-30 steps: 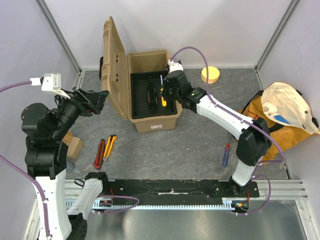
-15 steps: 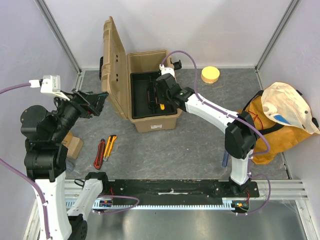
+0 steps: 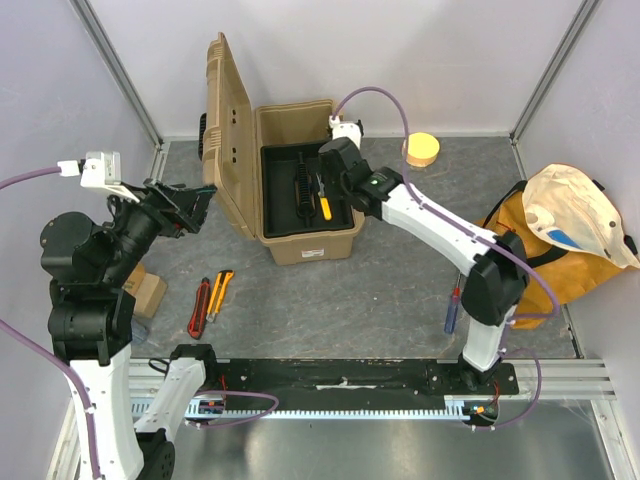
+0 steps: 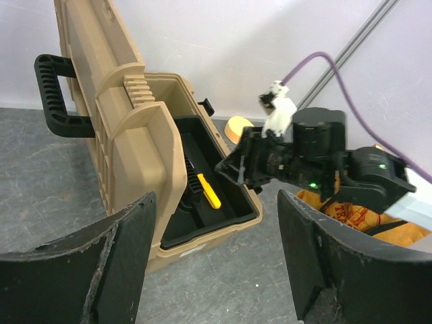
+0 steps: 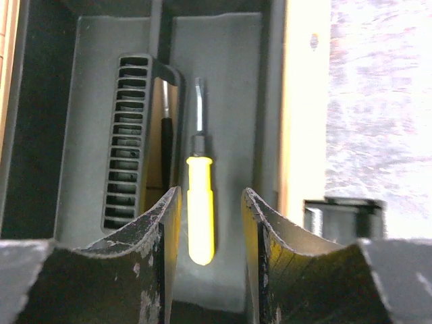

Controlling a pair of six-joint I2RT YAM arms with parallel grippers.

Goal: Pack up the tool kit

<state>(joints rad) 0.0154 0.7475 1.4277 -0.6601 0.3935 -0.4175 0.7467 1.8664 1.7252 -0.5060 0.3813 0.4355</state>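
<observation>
So the right gripper [image 5: 209, 193] has let go. In its wrist view the fingers are spread apart with nothing pinched, and the yellow-handled screwdriver [image 5: 200, 206] lies flat on the floor of the black tray [image 5: 236, 101] right under the gap, blade pointing to the top of the frame. It sits just beside the tray's ribbed carry handle [image 5: 128, 142].

A second ago that same gripper was pressed shut on the screwdriver above the tray. Half a second ago it had dipped down in, and now it's backed up a little with the tool left behind. I'd call that one tool packed.

From the top camera the toolbox [image 3: 305, 245] is in the upper middle of the frame, with its lid [image 3: 225, 120] standing open on the left side. The left gripper [image 3: 196, 200] hangs just left of that lid, fingers spread wide and empty, and it hasn't budged over the last second.

Plenty left to do though. A red-handled tool [image 3: 200, 306] and a yellow-handled tool [image 3: 221, 292] lie side by side on the table [image 3: 350, 300] at lower left. A blue-handled screwdriver [image 3: 452, 310] is over at right of centre, near the orange bag [image 3: 545, 265]. My guess is the right arm goes for the blue one next.
</observation>
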